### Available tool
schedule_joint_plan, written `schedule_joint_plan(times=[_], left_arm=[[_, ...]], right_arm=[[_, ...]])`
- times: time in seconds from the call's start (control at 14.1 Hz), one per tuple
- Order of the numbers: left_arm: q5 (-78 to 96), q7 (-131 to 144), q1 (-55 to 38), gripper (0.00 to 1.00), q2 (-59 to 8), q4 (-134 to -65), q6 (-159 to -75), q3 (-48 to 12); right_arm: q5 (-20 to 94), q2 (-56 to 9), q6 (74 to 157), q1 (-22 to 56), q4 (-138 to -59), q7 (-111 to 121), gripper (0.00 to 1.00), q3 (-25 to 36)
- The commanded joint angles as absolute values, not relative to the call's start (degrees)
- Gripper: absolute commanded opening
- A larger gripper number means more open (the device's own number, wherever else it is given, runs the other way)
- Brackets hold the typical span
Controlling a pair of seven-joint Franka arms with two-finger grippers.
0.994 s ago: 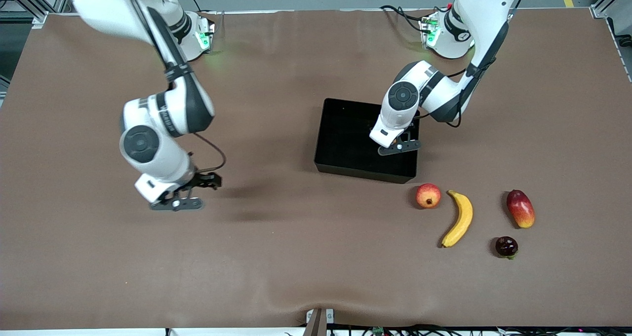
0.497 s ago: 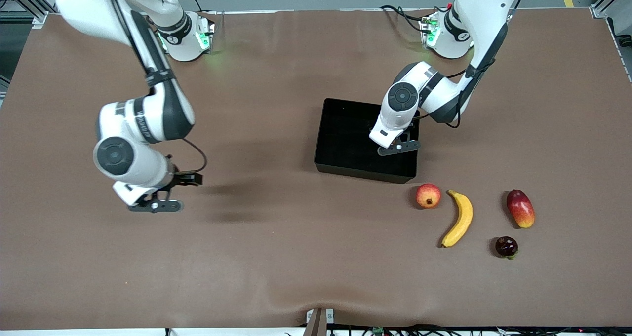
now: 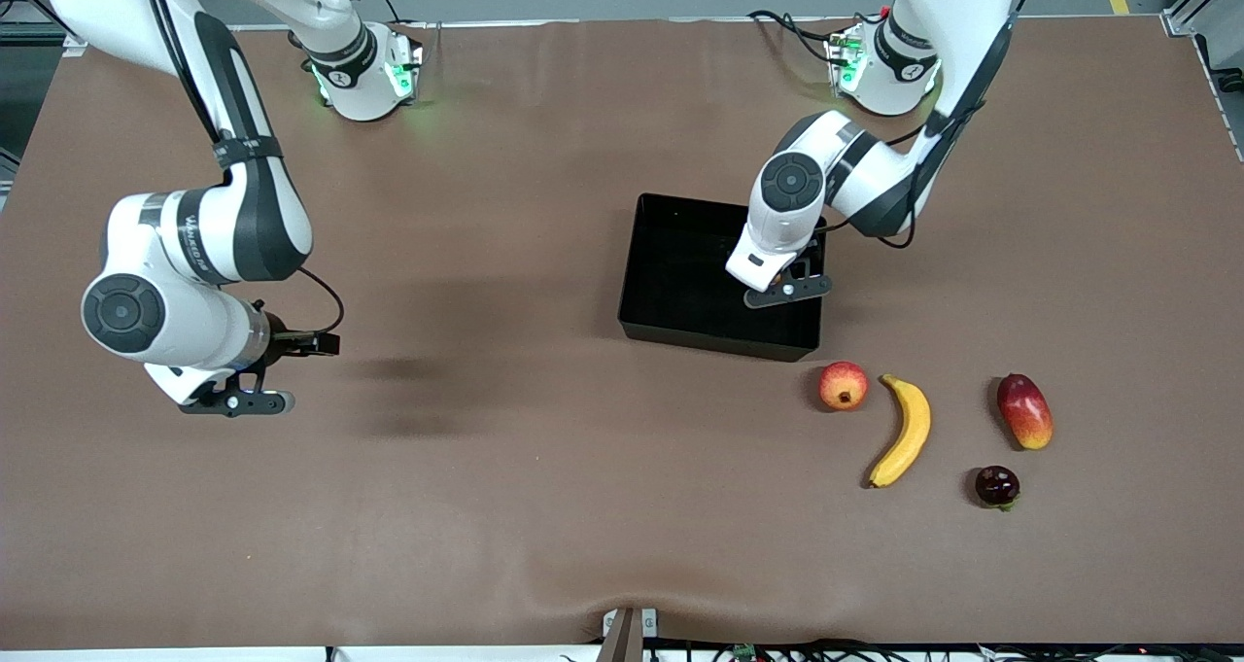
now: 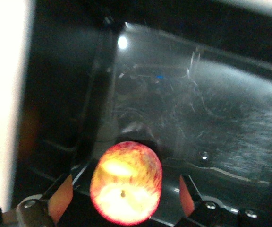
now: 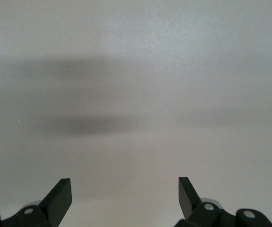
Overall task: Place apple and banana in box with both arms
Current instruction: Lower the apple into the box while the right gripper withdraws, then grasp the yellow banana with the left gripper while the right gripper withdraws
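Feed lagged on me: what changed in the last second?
The right end effector swung away from the box toward the right arm's end of the table, open. The left end effector hardly moved over the box; it stands open, the apple lying free in the box. The banana stayed put.

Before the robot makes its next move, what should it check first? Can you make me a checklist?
1. Small round red-and-yellow apple inside the shallow glossy black plastic box: ok.
2. Left gripper over the box, fingers open with a gap on each side of the apple: ok.
3. Apple lying still on the box floor: cannot tell.
4. Curved yellow banana in the box: not ok; it lies on the brown table, nearer the front camera than the box.
5. Right gripper open and empty, over bare table toward the right arm's end: ok.
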State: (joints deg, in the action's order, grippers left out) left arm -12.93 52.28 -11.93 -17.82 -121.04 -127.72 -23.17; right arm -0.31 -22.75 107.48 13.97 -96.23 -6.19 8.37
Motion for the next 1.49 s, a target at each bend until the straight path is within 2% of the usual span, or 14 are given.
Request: schedule_joint_plan(times=[0.0, 0.21, 0.36, 0.57, 0.78, 1.07, 1.21, 1.42], left_arm=[[-13.0, 52.7, -10.8, 1.0, -14.2, -115.2, -118.6, -23.9], [-13.0, 50.2, -7.4, 1.0, -14.9, -108.6, -114.4, -23.8], [-13.1, 43.7, -3.3, 1.0, -15.3, -107.8, -114.5, -23.7], [-13.2, 32.8, 3.1, 1.0, -17.4, -105.3, -115.2, -23.6], [-13.8, 25.2, 6.5, 1.0, -20.3, -104.3, -119.9, -23.5], [-14.0, 8.4, 12.1, 1.0, -28.8, -98.9, -126.9, -23.4], [-14.1, 4.0, 12.9, 1.0, -33.5, -95.0, -128.2, -23.3], [-15.8, 1.6, 12.8, 1.0, -39.2, -91.0, -130.2, -23.2]], right_arm=[[-0.7, -22.4, 106.4, 14.0, -96.4, -6.9, 1.0, 7.8], [-0.4, -22.5, 105.0, 12.8, -96.5, -6.9, 1.0, 7.8], [-0.2, -22.5, 102.7, 12.0, -96.3, -6.9, 1.0, 7.8], [-0.3, -20.3, 102.1, 11.7, -96.2, -6.9, 1.0, 8.2], [-1.1, -18.1, 102.3, 9.9, -95.9, -6.8, 1.0, 8.7], [-1.1, -20.4, 105.8, 9.1, -95.4, -6.8, 1.0, 9.0], [-0.8, -19.6, 108.6, 8.0, -92.9, -6.9, 1.0, 9.0], [1.9, -19.4, 108.3, 4.5, -92.1, -4.1, 1.0, 8.6]])
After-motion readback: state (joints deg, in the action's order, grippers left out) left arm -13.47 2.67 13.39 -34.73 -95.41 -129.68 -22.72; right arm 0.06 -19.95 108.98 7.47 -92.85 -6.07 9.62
